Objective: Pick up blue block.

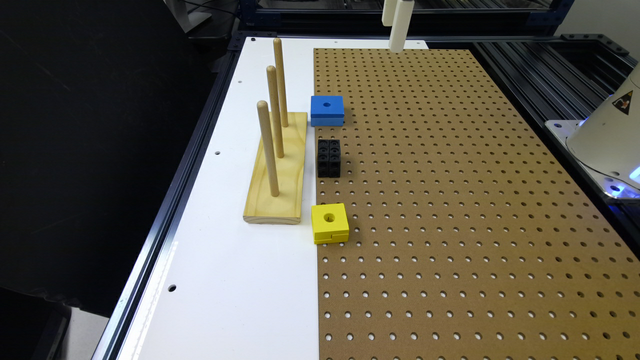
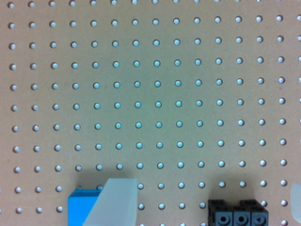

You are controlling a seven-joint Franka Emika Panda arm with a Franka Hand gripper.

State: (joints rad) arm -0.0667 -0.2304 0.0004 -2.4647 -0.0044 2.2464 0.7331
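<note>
**Blue block waits at the pegboard's edge, jaws not yet on it**

The blue block (image 1: 327,110) sits flat on the brown pegboard (image 1: 450,200), hard against the board's edge on the exterior view's left, just beside the far end of the wooden peg stand (image 1: 280,175). It has a small round hole in its top and a seam running along its side. It looks rigid and light, probably painted wood or foam, with smooth flat faces that should take a pinch without deforming. The best hold appears to be across two opposite side walls, low enough to straddle the seam.

The gripper (image 1: 397,25) hangs high above the far end of the worktop (image 1: 225,280), well apart from the block. In the wrist view a pale fingertip (image 2: 115,202) crosses in front of a corner of the block, with another pale sliver at the frame's edge, so the jaws appear spread wide and hold nothing.

The black cube of studded bricks (image 1: 329,158) stands near the block, with a narrow gap between them, and the yellow block (image 1: 329,223) lies farther along the same edge. The three upright dowels of the stand rise close by; a descent on that side risks brushing them, so closing across the board's edge line seems riskier than closing along it.
</note>
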